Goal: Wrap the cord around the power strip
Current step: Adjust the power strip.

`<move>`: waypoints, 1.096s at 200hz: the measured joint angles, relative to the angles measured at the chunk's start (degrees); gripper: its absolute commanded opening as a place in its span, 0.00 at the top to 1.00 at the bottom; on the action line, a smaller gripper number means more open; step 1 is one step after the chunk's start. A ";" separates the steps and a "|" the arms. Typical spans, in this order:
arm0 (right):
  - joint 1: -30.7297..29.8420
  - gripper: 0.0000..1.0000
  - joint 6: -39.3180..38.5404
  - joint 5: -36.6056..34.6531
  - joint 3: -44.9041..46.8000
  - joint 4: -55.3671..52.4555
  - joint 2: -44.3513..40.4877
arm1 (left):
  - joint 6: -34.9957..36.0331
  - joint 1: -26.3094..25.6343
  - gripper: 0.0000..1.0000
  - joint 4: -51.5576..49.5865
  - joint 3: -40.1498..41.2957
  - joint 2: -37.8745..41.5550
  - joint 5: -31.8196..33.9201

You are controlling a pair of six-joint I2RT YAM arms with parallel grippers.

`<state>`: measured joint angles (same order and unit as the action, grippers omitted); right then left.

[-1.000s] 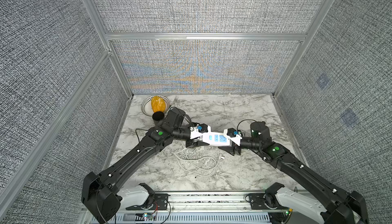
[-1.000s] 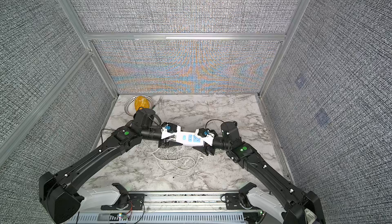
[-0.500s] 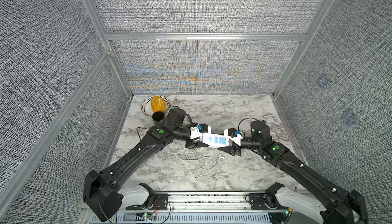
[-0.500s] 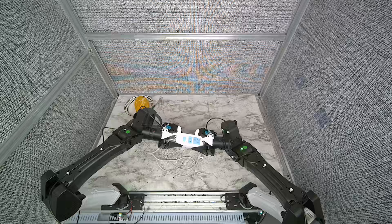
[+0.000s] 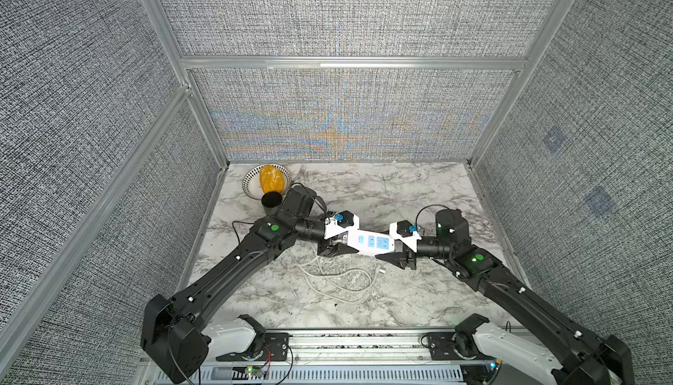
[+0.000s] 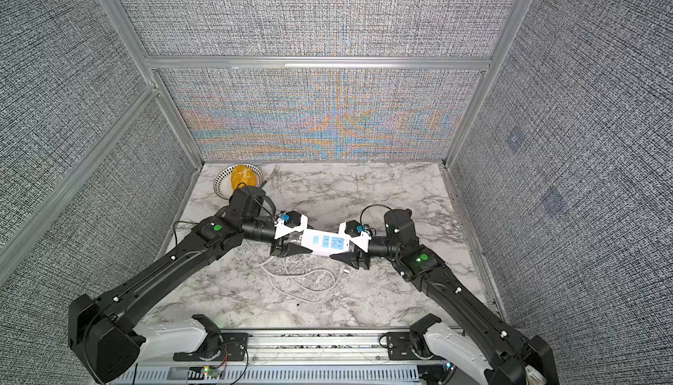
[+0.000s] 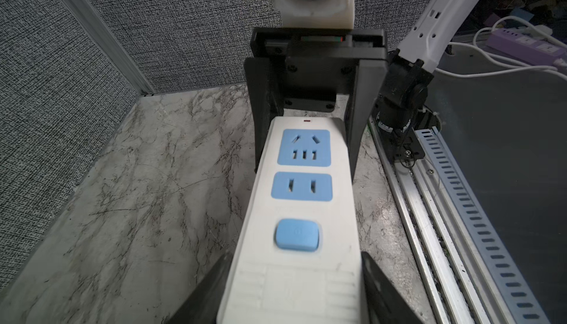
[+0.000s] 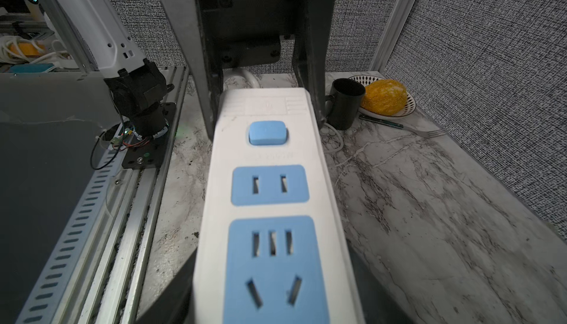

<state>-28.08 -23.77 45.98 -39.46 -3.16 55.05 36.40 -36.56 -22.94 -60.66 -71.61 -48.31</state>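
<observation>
While both arms meet mid-frame in both top views, the power strip (image 5: 371,243) hangs level above the marble surface (image 5: 400,190) between them. The left end effector (image 5: 345,244) is clamped on its button end and the right end effector (image 5: 392,245) on its socket end. The cord (image 5: 338,285) lies in loose loops on the surface just below.

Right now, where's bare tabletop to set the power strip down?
Free: far side of the table, from back wall to power strip, across to the right wall; also the band between cord and front rail. Crowded: far left corner with bowl, cup, fork; cord loops on the near side of the power strip.
</observation>
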 measured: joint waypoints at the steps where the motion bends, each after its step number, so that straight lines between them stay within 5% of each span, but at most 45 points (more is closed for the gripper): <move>1: 0.02 0.48 0.02 0.04 0.02 0.02 -0.02 | -0.02 0.00 1.00 0.07 0.04 0.00 -0.02; 44: 0.35 0.61 2.32 1.18 0.85 2.08 -0.20 | -1.53 0.07 0.90 1.44 0.61 0.26 -0.46; 77: 0.37 0.69 2.71 0.52 1.42 2.99 -0.81 | -1.84 0.02 0.37 2.01 0.63 0.33 0.13; 89: 0.37 0.70 2.82 -0.02 1.75 3.52 -1.40 | -2.10 -0.09 0.01 2.82 0.90 0.79 0.85; 163: 2.82 0.75 8.59 -8.48 2.49 5.70 -1.77 | -7.82 0.00 0.00 11.91 6.60 9.68 18.78; 219: 4.37 0.76 9.68 -8.61 1.40 7.15 -2.80 | -12.52 2.36 0.00 17.90 19.37 17.22 30.53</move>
<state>-23.70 -14.09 37.36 -38.06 3.99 52.25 23.88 -34.20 -5.04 -41.30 -54.39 -17.78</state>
